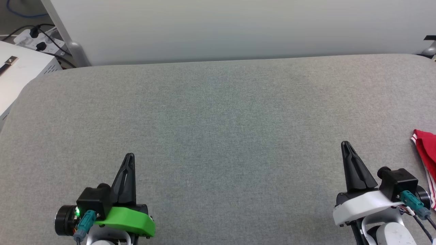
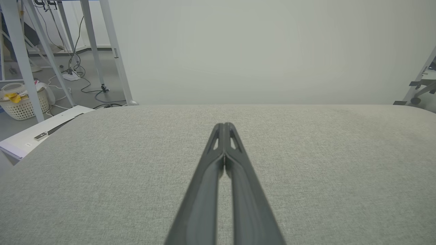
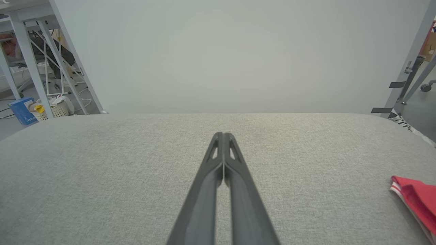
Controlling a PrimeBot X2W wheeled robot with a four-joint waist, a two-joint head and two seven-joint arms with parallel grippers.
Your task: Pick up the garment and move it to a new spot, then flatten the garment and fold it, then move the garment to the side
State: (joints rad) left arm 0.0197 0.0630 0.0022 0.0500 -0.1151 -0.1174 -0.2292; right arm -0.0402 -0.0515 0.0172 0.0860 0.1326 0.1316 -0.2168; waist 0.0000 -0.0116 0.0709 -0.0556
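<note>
The garment [image 1: 427, 153] is a red shirt with red-and-white striped trim, lying at the far right edge of the grey padded table [image 1: 218, 112]; most of it is cut off by the frame. In the right wrist view the garment [image 3: 417, 200] shows at the lower right. My right gripper [image 1: 345, 144] is shut and empty, a short way left of the garment, its fingertips [image 3: 223, 135] together over bare cloth. My left gripper [image 1: 129, 156] is shut and empty at the lower left, fingertips [image 2: 224, 126] closed above the table.
A pale wall panel [image 1: 238, 30] stands behind the table's far edge. A white box [image 1: 20, 71] and a power strip with cables [image 1: 37, 41] sit at the far left. Metal frame legs [image 2: 112, 51] and a white basket [image 2: 24, 102] stand on the floor beyond.
</note>
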